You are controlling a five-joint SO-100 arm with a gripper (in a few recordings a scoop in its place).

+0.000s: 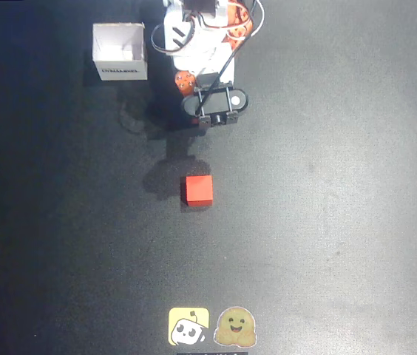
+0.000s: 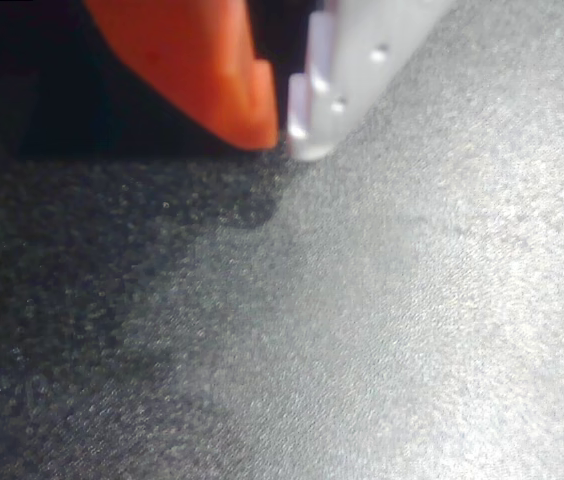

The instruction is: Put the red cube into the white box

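The red cube (image 1: 199, 190) lies on the dark mat near the middle of the overhead view. Up at the top left stands the white box (image 1: 120, 51), open on top, with dark print on its near side. The arm is folded back at the top centre, its wrist and gripper (image 1: 194, 92) well above the cube and right of the box. In the wrist view the gripper (image 2: 284, 135) is shut with nothing in it, its orange finger (image 2: 212, 70) tip pressed against the white finger (image 2: 347, 70), close over bare mat.
Two cartoon stickers (image 1: 212, 327) sit at the mat's bottom edge. The arm's white base (image 1: 197, 33) with cables stands just right of the box. Dark mat (image 1: 341, 185) spreads wide on all sides of the cube.
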